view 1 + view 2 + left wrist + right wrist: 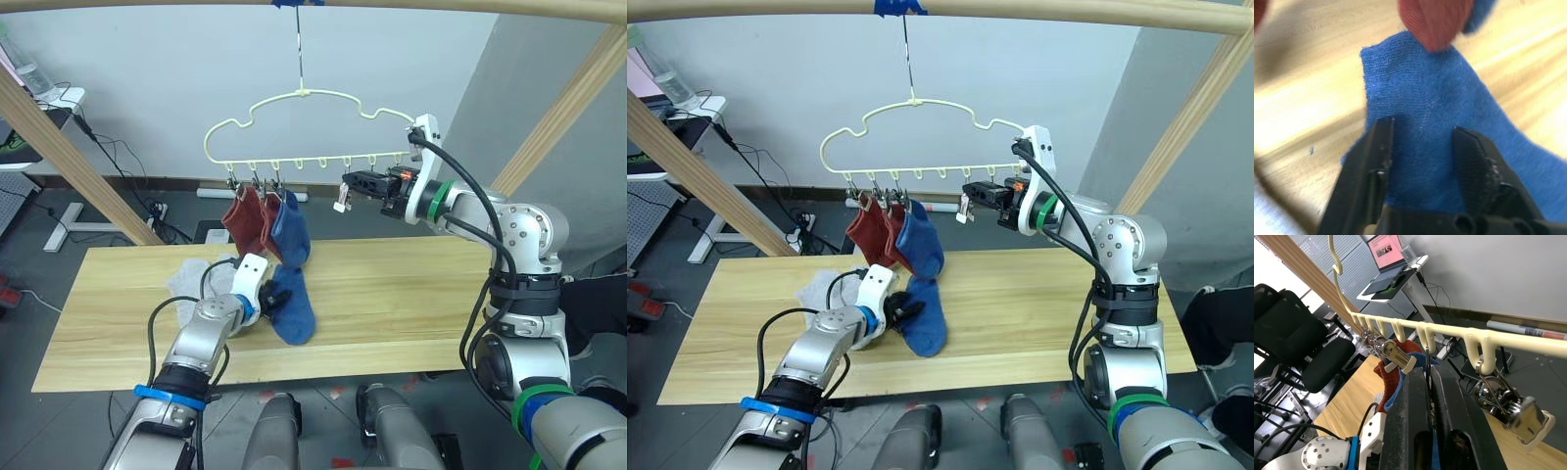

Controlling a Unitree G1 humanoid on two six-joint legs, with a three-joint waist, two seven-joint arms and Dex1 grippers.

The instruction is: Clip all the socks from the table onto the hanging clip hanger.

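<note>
Blue knit sock (294, 311) flat on pale plank table (411, 294), long axis running away between left gripper's (1422, 161) parted fingers, ungripped; right gripper (345, 183) pinched on hanger clip (341, 203).

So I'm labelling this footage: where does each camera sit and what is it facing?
Left eye view: head, looking down at the table, clip hanger, both arms.
Right eye view: same scene, shifted sideways; both share the hung socks.
Left wrist view: along the left gripper, open jaws over a blue sock.
Right wrist view: along the right gripper, shut on a clip.
</note>
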